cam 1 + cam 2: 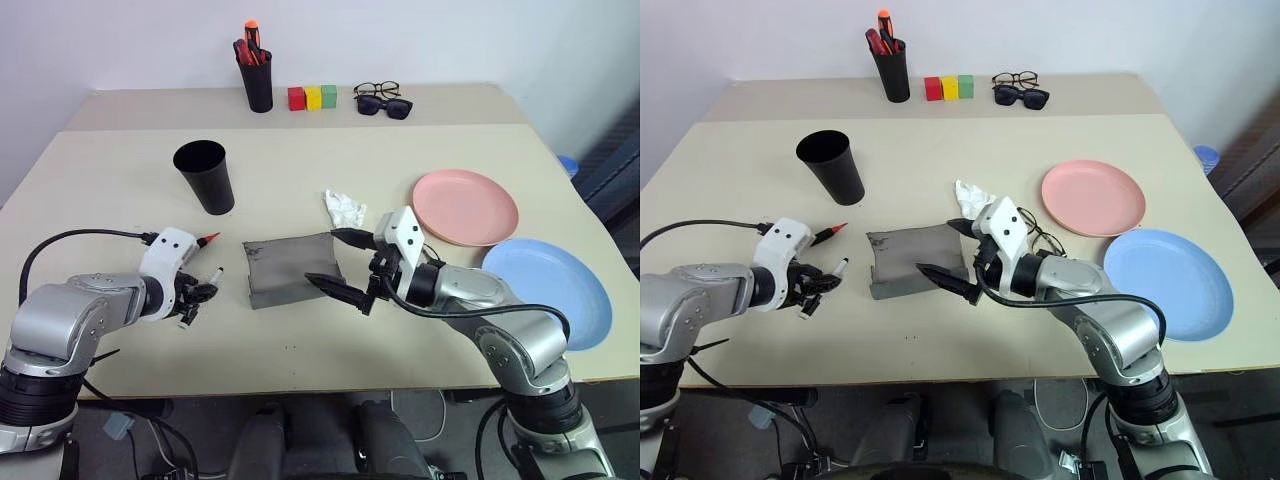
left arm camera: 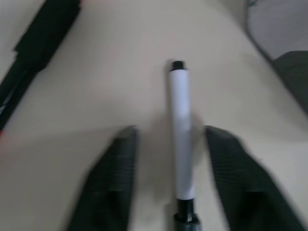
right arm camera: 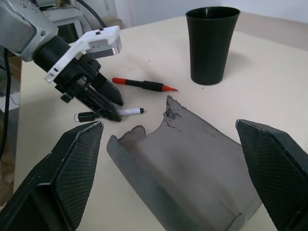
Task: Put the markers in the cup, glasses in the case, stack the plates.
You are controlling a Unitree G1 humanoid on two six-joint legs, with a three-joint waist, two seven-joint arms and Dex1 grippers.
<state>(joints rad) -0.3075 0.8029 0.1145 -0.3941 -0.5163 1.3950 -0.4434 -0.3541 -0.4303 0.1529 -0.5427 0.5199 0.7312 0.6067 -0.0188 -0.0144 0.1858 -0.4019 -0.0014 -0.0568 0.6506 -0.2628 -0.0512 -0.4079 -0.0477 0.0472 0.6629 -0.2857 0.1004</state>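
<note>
On table: cup (image 1: 206, 176) looks empty | case (image 3: 192, 159) open | left fingers (image 2: 120, 178) straddle white marker (image 2: 181, 130) | right fingers (image 3: 72, 168) spread

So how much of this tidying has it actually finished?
Nothing looks finished. The left gripper straddles the white marker, fingers not yet clamped; the red marker lies beside it, and the cup holds nothing visible. The open right gripper hovers over the grey case. The glasses lie outside it, and the pink plate and blue plate sit unstacked.
</note>
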